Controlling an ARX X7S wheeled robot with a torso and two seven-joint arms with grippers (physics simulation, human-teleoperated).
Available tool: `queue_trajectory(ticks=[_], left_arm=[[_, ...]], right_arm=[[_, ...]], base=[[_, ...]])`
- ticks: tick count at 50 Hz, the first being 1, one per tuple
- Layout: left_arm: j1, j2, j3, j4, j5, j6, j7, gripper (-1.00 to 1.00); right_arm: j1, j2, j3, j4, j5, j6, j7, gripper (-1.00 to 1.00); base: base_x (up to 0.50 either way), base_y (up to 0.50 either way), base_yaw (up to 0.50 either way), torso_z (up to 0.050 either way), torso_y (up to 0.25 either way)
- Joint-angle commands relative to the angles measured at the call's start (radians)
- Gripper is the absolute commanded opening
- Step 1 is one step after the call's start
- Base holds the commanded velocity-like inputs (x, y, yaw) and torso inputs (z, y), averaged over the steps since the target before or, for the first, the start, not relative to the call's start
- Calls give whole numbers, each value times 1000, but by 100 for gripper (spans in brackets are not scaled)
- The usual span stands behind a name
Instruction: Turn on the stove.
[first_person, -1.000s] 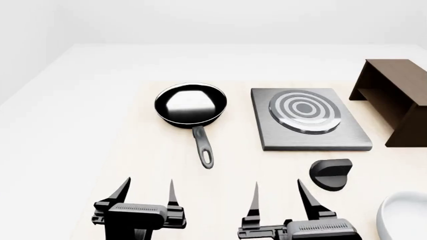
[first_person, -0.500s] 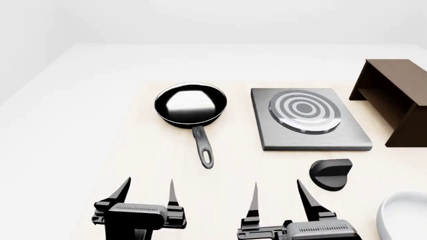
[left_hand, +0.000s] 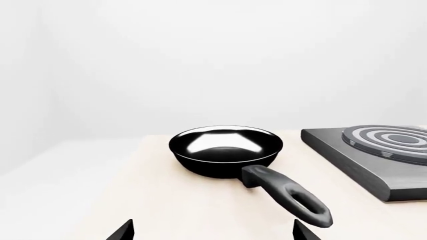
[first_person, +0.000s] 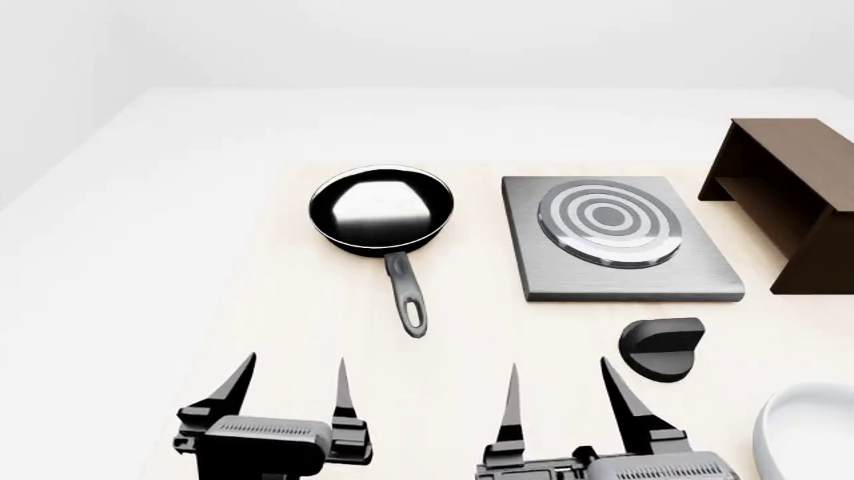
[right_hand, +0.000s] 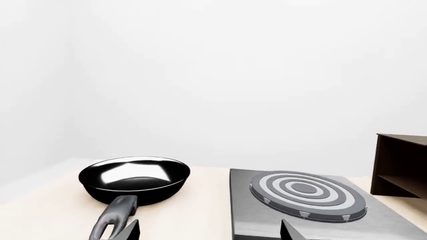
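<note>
A light wooden table (first_person: 481, 330) fills the middle of the head view, with a dark brown shelf (first_person: 787, 195) at the right edge, the grey stove (first_person: 617, 238) right of centre showing pale, unlit-looking rings, and a black frying pan (first_person: 383, 212) to its left. The stove's black knob (first_person: 662, 347) lies apart from it, toward the lower right. Both the left gripper (first_person: 291, 385) and right gripper (first_person: 561, 388) sit at the bottom edge with fingers apart; whichever reaches the knob should straddle its raised ridge squarely before turning.

Frying pan (first_person: 382, 210): one. Stove (first_person: 617, 237): one. Black knob (first_person: 662, 347): one. Brown shelf (first_person: 787, 196): one. White dish (first_person: 805, 434): one.
</note>
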Motion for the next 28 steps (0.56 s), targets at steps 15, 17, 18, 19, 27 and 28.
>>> queue_trajectory(ticks=[15, 17, 18, 19, 27, 28], left_arm=[[54, -30, 20, 122, 36, -5, -31, 100], [54, -31, 21, 124, 36, -5, -32, 100], [54, -31, 21, 124, 35, -5, -32, 100], [55, -31, 21, 125, 35, -5, -32, 100], [55, -34, 24, 128, 35, -5, -35, 100], [55, -34, 24, 128, 35, -5, -35, 100]], right_arm=[[-60, 34, -10, -116, -17, -17, 21, 100], [-61, 35, -11, -120, -15, -15, 21, 100], [-61, 35, -11, -120, -16, -15, 22, 100], [-61, 35, -11, -121, -17, -14, 23, 100], [-58, 37, -14, -117, -16, -14, 26, 100], [-59, 37, -14, -118, -15, -14, 26, 100]], base=[[0, 0, 0, 0, 0], [0, 0, 0, 0, 0], [0, 0, 0, 0, 0], [0, 0, 0, 0, 0], [0, 0, 0, 0, 0], [0, 0, 0, 0, 0]])
